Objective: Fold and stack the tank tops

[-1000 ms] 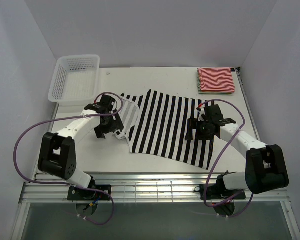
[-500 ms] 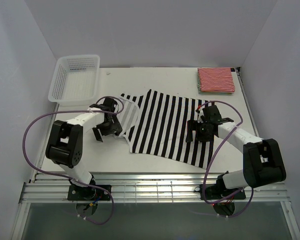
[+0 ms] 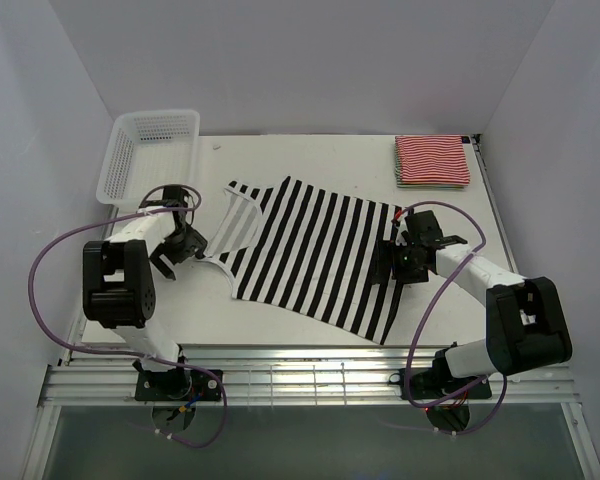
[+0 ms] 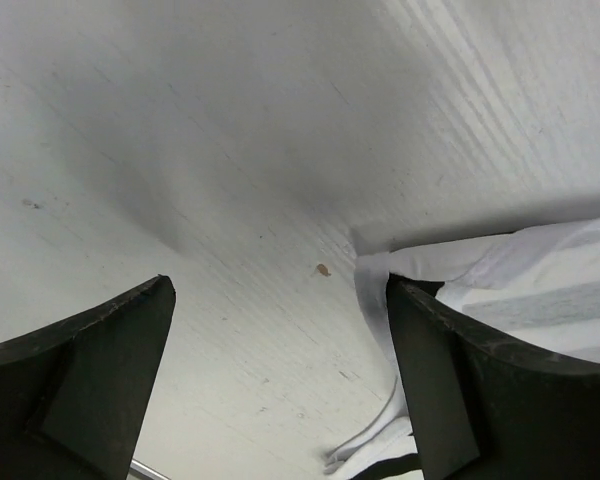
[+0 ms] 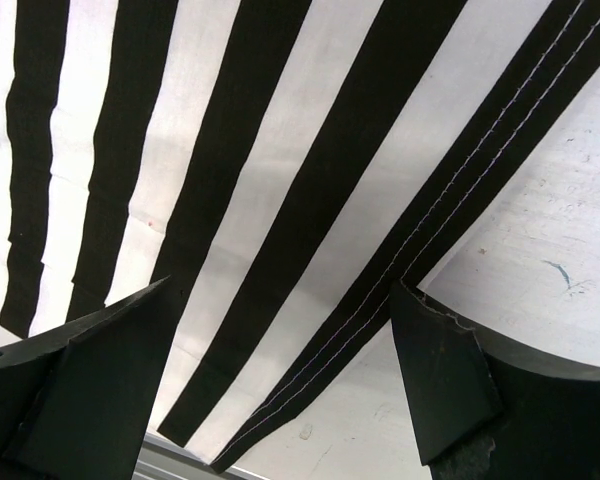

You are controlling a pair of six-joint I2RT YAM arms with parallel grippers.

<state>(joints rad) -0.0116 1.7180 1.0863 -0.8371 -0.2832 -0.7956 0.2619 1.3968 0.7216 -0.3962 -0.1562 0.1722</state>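
From my right wrist camera, the black-and-white broad-striped cloth tank top (image 5: pixel 280 150) runs off the frame's edges. I can't tell what lies beneath the folded red-and-white thin-striped top (image 3: pixel 432 160).

The white tabletop (image 3: pixel 310 150) carries three things. A black-and-white broad-striped tank top (image 3: pixel 320 255) lies spread flat across its middle, the stripes running from the far edge toward the near edge at a slight slant. The cloth at its left end is turned over, showing a paler underside (image 3: pixel 235 220). Its stitched right hem (image 5: pixel 460 200) lies flat on bare tabletop, short of the right edge. In the far right corner lies a folded red-and-white thin-striped tank top (image 3: pixel 432 158); the edge of another folded layer shows beneath it, its colour unclear. A white plastic mesh basket (image 3: pixel 115 165) stands at the far left corner. A small tan speck (image 4: pixel 323 269) lies just beside the turned-over cloth.
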